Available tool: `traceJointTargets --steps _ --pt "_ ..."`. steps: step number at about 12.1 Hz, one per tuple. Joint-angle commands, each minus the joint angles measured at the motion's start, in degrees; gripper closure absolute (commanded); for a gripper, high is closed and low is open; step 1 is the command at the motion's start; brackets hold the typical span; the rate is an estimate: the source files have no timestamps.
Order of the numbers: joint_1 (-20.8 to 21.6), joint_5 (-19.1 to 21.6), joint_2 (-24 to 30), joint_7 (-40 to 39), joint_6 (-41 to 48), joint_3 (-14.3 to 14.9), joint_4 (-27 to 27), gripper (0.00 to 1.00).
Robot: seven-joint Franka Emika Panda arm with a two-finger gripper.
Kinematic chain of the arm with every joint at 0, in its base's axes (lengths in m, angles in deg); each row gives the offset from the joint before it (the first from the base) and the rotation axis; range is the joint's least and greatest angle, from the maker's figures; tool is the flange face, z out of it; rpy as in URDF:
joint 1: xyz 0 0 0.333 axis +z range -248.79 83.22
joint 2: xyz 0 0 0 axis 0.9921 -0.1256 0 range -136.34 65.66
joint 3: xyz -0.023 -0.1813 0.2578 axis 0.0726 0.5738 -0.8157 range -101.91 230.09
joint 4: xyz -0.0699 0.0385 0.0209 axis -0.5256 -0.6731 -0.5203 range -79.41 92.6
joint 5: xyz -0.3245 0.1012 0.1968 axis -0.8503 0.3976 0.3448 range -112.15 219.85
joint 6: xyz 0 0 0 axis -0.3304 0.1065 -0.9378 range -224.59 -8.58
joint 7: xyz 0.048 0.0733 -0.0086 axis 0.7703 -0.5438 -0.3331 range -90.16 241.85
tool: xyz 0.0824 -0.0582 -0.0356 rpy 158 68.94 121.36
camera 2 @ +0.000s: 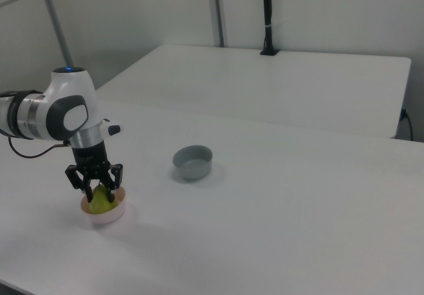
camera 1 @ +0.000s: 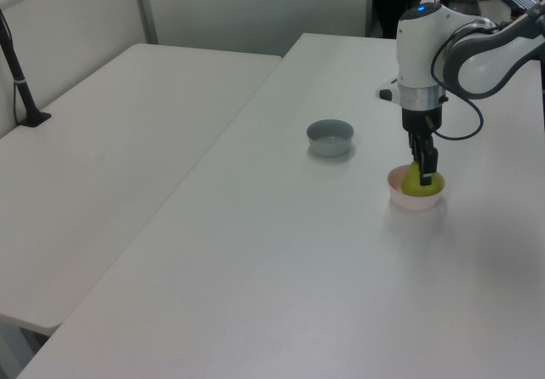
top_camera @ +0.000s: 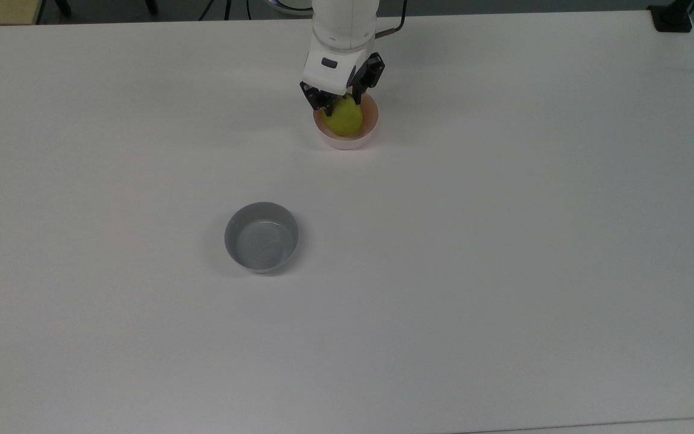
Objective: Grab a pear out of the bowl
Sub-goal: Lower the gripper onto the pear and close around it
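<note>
Two fingers of my gripper point(top_camera: 341, 106) straddle the pear point(top_camera: 344, 120) in the pink bowl point(top_camera: 368, 129), spread apart, in the top view. Left view: grey bowl point(camera 1: 329, 137) sits well apart. Right view: fingers flank the pear point(camera 2: 101, 201).

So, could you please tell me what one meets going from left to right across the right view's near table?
Small round pale pink bowl holding the yellow-green pear, then the round grey bowl.
</note>
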Motion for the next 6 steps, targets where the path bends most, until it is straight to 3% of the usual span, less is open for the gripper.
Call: traceJointTargets --steps 1,3,6 --pt "0.2 0.6 1.6 1.0 -0.4 -0.1 0.7 1.0" --pt "-0.2 0.6 3.0 1.1 0.7 -0.1 0.2 1.0" --pt "-1.4 0.6 4.5 1.0 8.5 -0.1 -5.2 1.0"
